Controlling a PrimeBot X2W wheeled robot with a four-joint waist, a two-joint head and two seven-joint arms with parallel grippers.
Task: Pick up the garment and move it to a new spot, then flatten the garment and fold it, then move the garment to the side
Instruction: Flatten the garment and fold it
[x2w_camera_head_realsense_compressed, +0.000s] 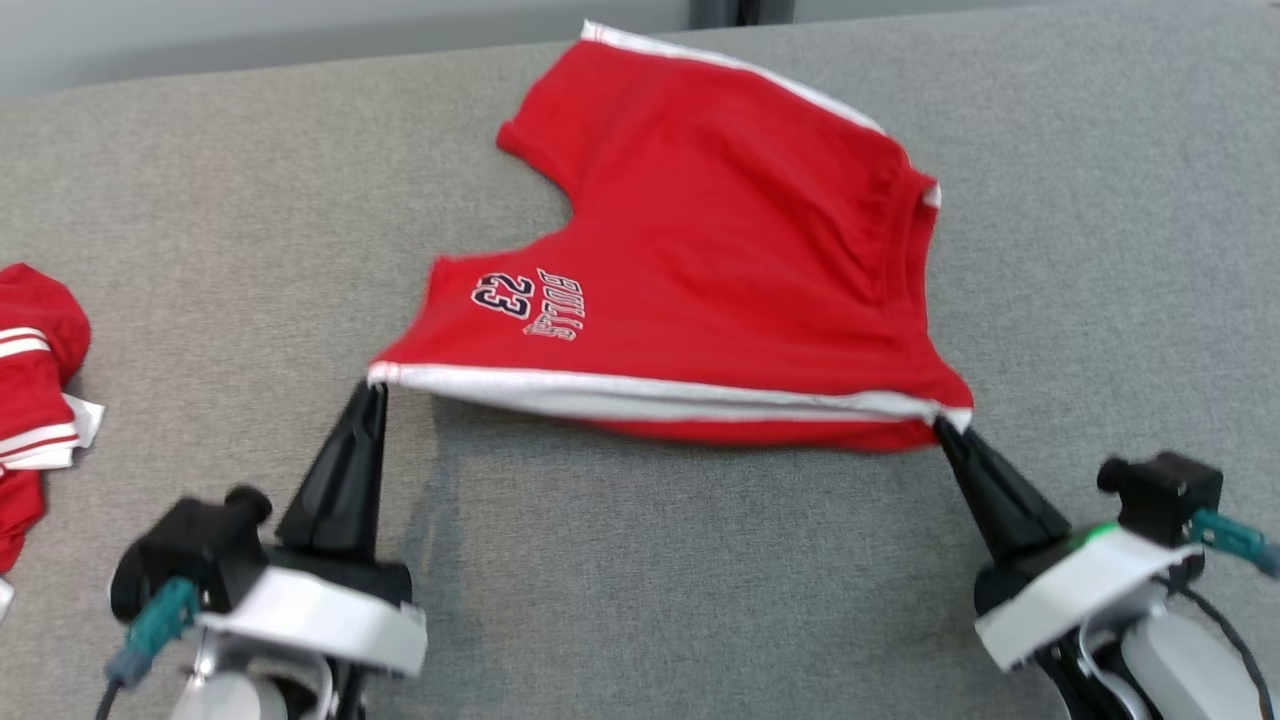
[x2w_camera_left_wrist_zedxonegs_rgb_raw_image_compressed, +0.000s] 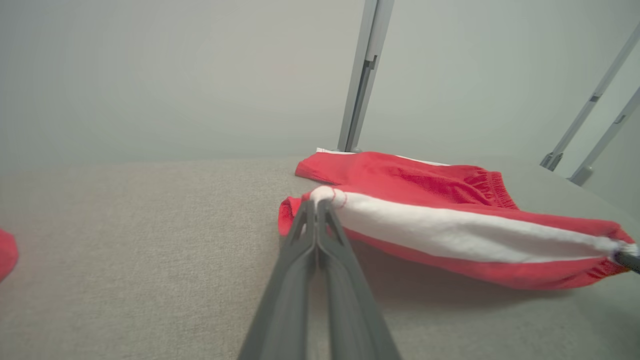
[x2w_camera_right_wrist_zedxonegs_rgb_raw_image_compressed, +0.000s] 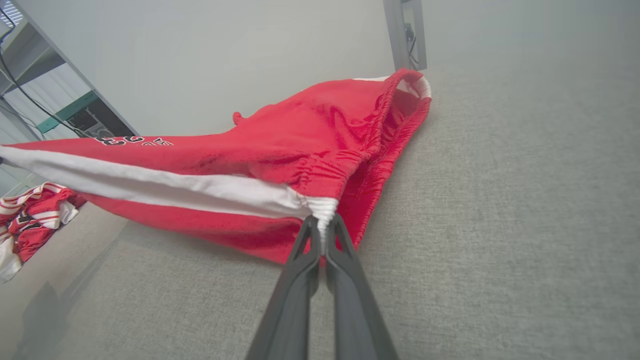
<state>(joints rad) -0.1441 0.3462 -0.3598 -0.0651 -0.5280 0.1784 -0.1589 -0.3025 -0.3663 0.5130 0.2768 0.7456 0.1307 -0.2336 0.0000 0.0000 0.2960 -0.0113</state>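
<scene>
shorts: the red shorts (x2w_camera_head_realsense_compressed: 700, 230) are spread mid-table; the far part rests on the table (x2w_camera_head_realsense_compressed: 650, 580) and the near white-striped edge is raised and pulled taut.
left gripper: the left gripper (x2w_camera_head_realsense_compressed: 375, 385) is clamped on the near-left corner.
right gripper: the right gripper (x2w_camera_head_realsense_compressed: 940, 425) is clamped on the near-right corner.
done: pickup and most of the flattening, as judged.
left: the fold and the move aside are not yet done.
pile: a red pile (x2w_camera_head_realsense_compressed: 35, 370) is seen at far left, well apart.

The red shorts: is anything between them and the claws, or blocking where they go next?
Nothing: the left gripper and right gripper are each shut on a near corner of the red shorts. Other red clothes lie at the left edge of the grey surface, perhaps in the way if moved there.
</scene>
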